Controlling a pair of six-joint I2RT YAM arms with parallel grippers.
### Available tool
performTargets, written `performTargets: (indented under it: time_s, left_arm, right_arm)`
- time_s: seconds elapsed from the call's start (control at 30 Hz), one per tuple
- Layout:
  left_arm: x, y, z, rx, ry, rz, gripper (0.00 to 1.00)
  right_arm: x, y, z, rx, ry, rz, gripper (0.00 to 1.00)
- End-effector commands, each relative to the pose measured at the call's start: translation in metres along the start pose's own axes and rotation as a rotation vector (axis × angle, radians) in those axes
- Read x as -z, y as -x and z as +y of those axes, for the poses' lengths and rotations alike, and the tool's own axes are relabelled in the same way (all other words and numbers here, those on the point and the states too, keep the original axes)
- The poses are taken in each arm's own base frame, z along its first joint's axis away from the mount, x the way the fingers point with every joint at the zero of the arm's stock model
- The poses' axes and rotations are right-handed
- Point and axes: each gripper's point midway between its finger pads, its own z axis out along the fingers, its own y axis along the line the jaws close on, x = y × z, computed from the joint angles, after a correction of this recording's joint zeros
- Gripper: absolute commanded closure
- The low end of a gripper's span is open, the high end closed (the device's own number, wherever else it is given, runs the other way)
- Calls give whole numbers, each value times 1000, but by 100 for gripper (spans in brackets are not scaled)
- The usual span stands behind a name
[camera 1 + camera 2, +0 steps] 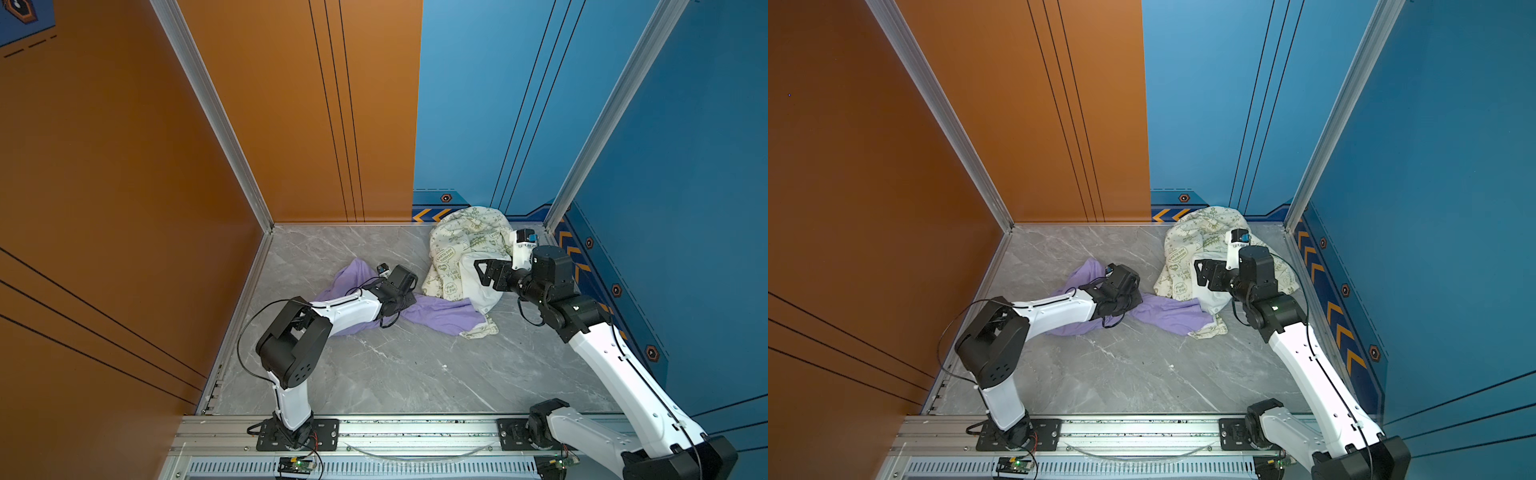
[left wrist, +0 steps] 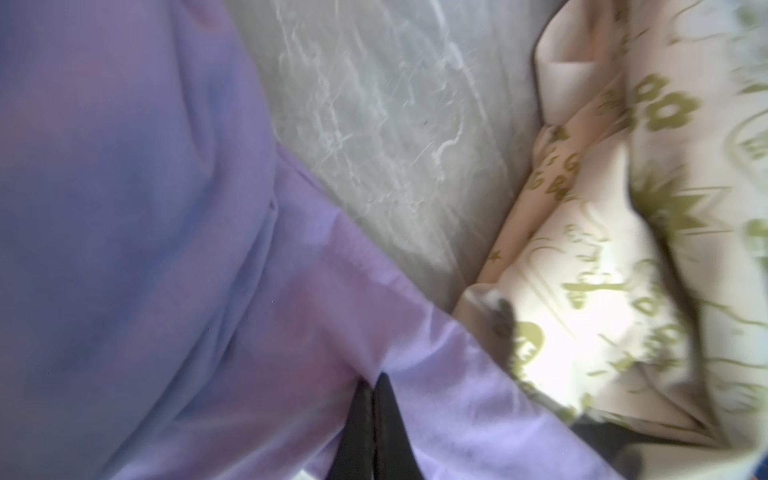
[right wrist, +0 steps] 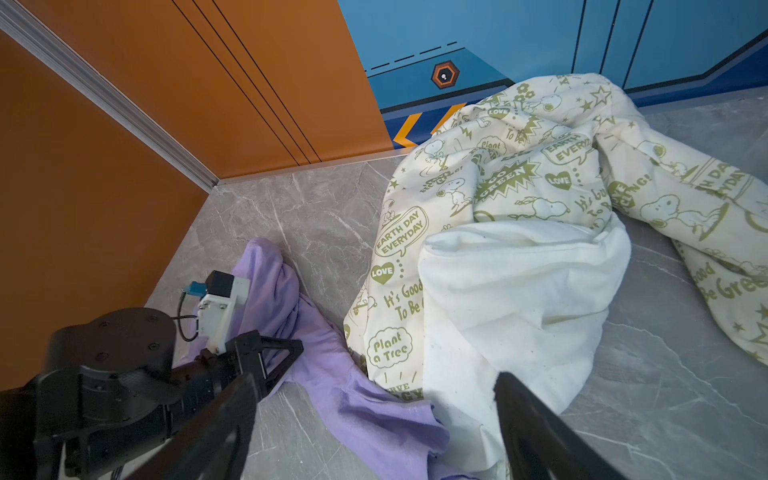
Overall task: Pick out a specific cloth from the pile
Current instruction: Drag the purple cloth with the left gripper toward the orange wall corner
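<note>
The lavender cloth [image 1: 440,311] [image 1: 1167,313] lies stretched across the grey floor, one end lying over the front edge of the pile. The pile is a cream cloth with green doodle print [image 1: 465,237] [image 3: 519,174] with a plain white cloth [image 1: 484,295] [image 3: 519,291] against it. My left gripper [image 1: 409,298] [image 1: 1136,297] [image 2: 374,380] is low on the middle of the cloth [image 2: 166,249], its black fingers pressed together with a pucker of lavender fabric at their tips. My right gripper [image 1: 482,270] [image 1: 1200,272] [image 3: 374,399] hovers open over the white cloth, nothing between its fingers.
An orange wall [image 1: 124,187] closes the left side and a blue wall [image 1: 685,208] the back right, with the pile in that corner. The arm bases sit on an aluminium rail [image 1: 415,432] along the front. The floor is grey marble [image 1: 395,365].
</note>
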Motion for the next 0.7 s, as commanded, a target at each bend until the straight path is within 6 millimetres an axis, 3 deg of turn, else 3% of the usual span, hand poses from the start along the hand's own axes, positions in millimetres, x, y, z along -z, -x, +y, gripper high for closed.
performTargets:
  time_s: [0.0,0.3,0.47,0.57,0.67]
  left_arm:
    - [51,54,-27,-89,-67,-165,100]
    - [158,172,-1,-114,-3,-429,100]
    - [234,238,6,-91,-5,-592,100]
    - [276,261,7,-125,21,-693,100]
    - [299,269,16,-141,61,-743,100]
  right_arm:
    - [2,3,2,-19,22,-23,10]
    - [-3,4,3,-59,37,-33,10]
    - [-5,7,4,-81,44,-42,10]
    - [-6,9,5,-88,50,-46,9]
    - [-6,10,7,-90,61,-51,8]
